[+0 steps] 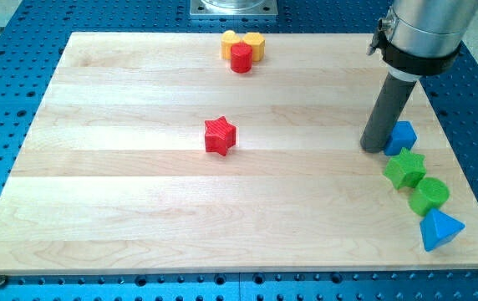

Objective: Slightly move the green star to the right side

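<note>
My tip (374, 148) at frame right, touching blue block (403, 136), just upper left of green star (404, 168). Star near board's (139, 209) right edge. No gripper fitted: plain rod.

Green star (404, 168), red star (220, 135), blue table (13, 50).
</note>
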`<state>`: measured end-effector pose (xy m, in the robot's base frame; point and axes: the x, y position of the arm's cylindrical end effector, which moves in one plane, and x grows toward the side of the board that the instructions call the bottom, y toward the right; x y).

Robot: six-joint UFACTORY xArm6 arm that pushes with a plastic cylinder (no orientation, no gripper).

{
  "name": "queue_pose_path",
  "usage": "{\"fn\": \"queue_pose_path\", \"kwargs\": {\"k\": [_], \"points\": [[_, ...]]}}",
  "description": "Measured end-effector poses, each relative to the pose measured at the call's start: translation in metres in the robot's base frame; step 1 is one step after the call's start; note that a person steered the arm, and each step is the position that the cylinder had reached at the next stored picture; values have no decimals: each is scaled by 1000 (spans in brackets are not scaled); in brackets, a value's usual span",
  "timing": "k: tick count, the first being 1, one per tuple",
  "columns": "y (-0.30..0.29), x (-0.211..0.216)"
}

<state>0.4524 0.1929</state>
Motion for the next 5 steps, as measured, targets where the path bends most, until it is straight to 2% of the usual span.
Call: {"fn": "queue_pose_path", "kwargs": {"k": [1,2,3,5], "points": [[0,-6],[-33,16],[-11,62],[6,62]]}}
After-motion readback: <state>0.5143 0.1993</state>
